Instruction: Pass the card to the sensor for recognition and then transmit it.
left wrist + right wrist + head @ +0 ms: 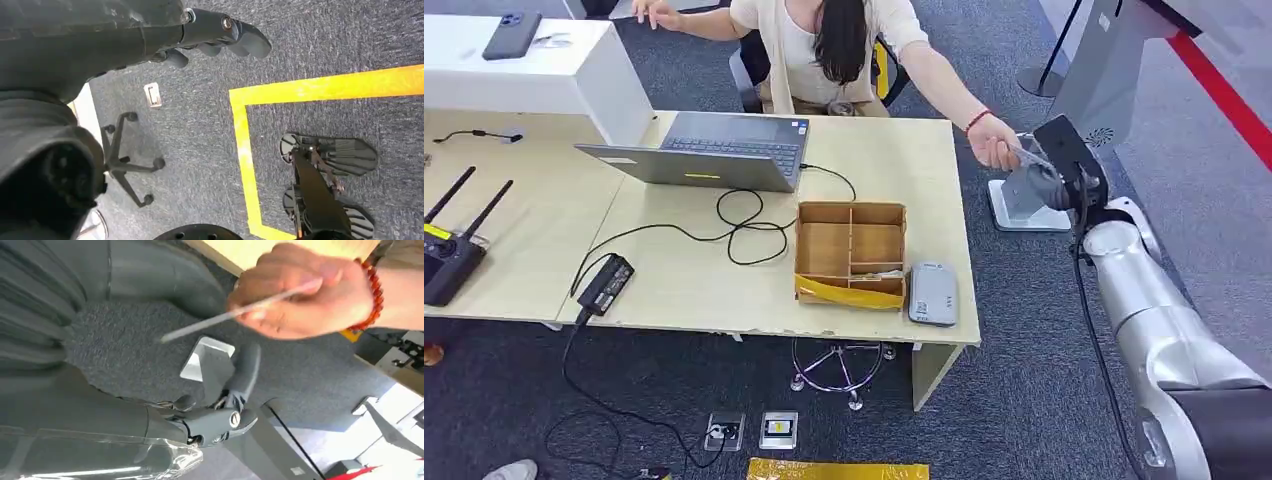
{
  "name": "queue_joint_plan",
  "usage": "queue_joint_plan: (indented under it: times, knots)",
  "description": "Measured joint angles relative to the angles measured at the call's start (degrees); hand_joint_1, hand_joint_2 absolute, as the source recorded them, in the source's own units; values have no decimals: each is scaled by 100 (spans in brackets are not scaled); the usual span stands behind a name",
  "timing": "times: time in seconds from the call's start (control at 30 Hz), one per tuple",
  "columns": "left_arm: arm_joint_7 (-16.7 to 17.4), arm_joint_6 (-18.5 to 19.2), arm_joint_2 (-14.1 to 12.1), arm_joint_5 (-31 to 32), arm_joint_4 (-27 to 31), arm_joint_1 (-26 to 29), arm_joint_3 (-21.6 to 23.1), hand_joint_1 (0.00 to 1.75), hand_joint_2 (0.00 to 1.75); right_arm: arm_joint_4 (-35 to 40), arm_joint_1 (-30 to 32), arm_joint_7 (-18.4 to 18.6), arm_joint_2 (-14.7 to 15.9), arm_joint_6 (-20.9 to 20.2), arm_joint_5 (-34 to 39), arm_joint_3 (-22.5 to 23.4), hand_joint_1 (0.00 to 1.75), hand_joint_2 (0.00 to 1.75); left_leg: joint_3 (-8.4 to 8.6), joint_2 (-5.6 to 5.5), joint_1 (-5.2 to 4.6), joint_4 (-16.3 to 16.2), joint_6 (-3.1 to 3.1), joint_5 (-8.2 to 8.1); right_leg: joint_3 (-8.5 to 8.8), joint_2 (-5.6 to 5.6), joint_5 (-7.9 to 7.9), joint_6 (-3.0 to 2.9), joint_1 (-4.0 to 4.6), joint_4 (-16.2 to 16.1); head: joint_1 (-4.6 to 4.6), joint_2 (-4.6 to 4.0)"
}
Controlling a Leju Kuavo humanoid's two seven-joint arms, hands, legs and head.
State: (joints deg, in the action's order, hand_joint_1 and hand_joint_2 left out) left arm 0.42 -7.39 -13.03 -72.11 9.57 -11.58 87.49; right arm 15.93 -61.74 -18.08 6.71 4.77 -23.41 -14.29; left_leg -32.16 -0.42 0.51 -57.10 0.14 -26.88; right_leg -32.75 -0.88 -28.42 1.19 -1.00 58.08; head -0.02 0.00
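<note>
My right hand (1052,186) is out past the right edge of the tabletop (674,270), up by the grey sensor stand (1031,205) on the carpet. A person's hand (295,292) with a red bead bracelet (372,295) has the card (240,311) pinched at one end; in my wrist view the card sits edge-on, just off my fingers (245,371). My fingers look spread apart with nothing in them, not touching the card as far as I can tell. My left hand (220,35) hangs over the carpet by the yellow floor tape (245,145), fingers loosely curled, holding nothing. On the tabletop: a wooden divided box (851,252) near the front right corner, a grey device (933,293) just beside it, and a laptop (714,150) toward the back edge.
</note>
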Motion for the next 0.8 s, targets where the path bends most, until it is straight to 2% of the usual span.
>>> queue_joint_plan:
  times: [0.47,0.8]
  knots:
    - [0,0,2,50,0,-41,2,0,0,0,25,-50,-7,13,81,2,175,175,-2,2,0,0,0,0,-2,1,0,0,0,0,0,0]
    - [0,-37,2,-24,0,8,2,0,0,37,129,-341,59,107,111,-39,175,175,0,4,0,-1,0,0,-4,1,0,0,0,-1,0,0]
